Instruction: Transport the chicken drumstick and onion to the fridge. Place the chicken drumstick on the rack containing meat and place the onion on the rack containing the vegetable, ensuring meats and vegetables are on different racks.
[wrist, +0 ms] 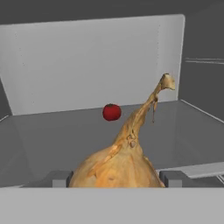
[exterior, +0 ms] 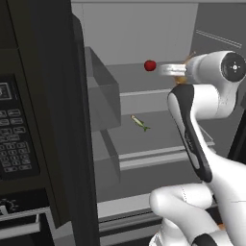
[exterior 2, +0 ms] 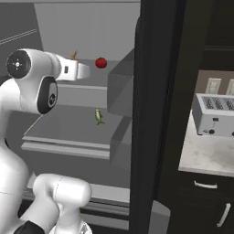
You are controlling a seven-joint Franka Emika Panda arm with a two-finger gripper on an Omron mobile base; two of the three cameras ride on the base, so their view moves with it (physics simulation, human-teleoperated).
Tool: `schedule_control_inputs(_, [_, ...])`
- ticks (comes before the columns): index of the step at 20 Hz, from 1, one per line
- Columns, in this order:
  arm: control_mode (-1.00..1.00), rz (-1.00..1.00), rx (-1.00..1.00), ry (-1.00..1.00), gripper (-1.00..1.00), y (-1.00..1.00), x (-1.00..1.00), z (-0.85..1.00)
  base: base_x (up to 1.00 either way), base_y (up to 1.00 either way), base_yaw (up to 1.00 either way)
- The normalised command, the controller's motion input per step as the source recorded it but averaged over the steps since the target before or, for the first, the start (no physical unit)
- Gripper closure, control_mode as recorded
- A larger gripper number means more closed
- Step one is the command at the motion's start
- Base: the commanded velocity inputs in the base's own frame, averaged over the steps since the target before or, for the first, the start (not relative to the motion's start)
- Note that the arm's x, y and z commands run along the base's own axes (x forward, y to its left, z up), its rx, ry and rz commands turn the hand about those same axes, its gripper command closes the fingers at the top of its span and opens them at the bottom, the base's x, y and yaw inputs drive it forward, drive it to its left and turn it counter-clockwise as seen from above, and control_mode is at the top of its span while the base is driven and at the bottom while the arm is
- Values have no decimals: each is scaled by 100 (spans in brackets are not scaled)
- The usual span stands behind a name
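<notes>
Setting: a simulated kitchen, seen from behind a white robot arm that reaches into the open fridge [exterior: 139,33], a tall appliance with dark outer panels and a pale grey interior.
Landmark: a small round red fruit [exterior: 150,66] on an upper fridge shelf [exterior: 125,79], toward the back wall; everything below is placed relative to it.
Gripper: the gripper [wrist: 117,178] is seen in the hand view, level with the red fruit's shelf and nearer the camera than the fruit. Its two dark fingertips [wrist: 61,179] sit on either side of the onion's body, closed against it.
Onion: the onion [wrist: 120,162] is a tan-golden bulb held between the fingertips, in front of the red fruit and well apart from it. Its thin dry stalk rises and leans away to one side, ending higher than the fruit in the hand view. From the left base view only an orange-tan sliver of the onion shows beside the wrist, just to the side of the fruit.
Lower shelf: one shelf below the red fruit lies a small slim yellowish-green item [exterior: 140,123], too small to identify.
Chicken drumstick: I cannot pick it out.
Outside the fridge: on the far side of the dark fridge wall from the fruit, a silver toaster [exterior 2: 214,114] stands on a pale counter [exterior 2: 205,157]; on the opposite side is a black oven panel with a keypad [exterior: 17,144].
</notes>
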Motion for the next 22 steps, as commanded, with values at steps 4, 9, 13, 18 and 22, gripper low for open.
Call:
schedule_control_inputs(4, [-100,0,0,3,100,0,71,-16,0,0,0])
schedule_control_inputs(9, [-100,0,7,12,100,0,62,-19,0,0,0])
schedule_control_inputs(13, [-100,0,7,14,100,0,41,-34,0,0,0])
schedule_control_inputs(18, [-100,0,5,8,100,0,37,-34,0,0,0])
schedule_control_inputs(22, [-100,0,3,1,100,0,27,-26,0,0,0])
